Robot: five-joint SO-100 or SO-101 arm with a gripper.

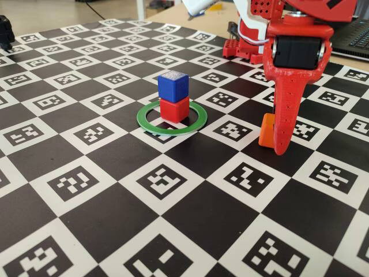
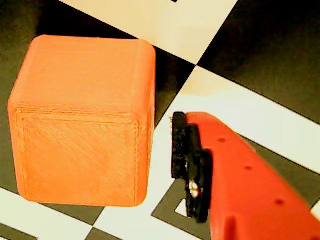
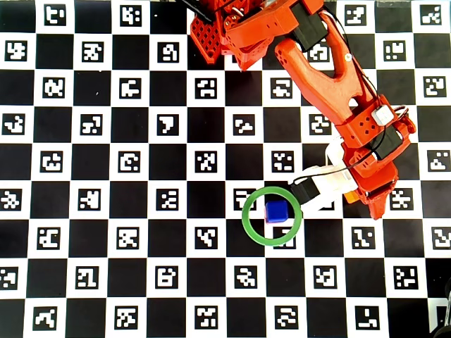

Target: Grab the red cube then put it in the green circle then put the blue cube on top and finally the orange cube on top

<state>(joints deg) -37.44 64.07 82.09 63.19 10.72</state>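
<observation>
The red cube (image 1: pixel 174 109) sits inside the green circle (image 1: pixel 167 131), a flat ring on the checkered board. The blue cube (image 1: pixel 173 88) is stacked on it, pale face up. From overhead the blue cube (image 3: pixel 276 211) hides the red one inside the ring (image 3: pixel 246 218). The orange cube (image 1: pixel 266 130) rests on the board to the right of the ring. My gripper (image 1: pixel 272 143) is lowered around it and stands open. In the wrist view the orange cube (image 2: pixel 82 122) fills the left, with a small gap to the one visible padded finger (image 2: pixel 180 145). The other finger is out of view.
The board is a black and white checker of printed markers (image 1: pixel 173 182). The red arm's base (image 1: pixel 248 40) stands at the back right, with a laptop (image 1: pixel 354 34) behind it. A black object (image 1: pixel 6 32) sits at the far left edge.
</observation>
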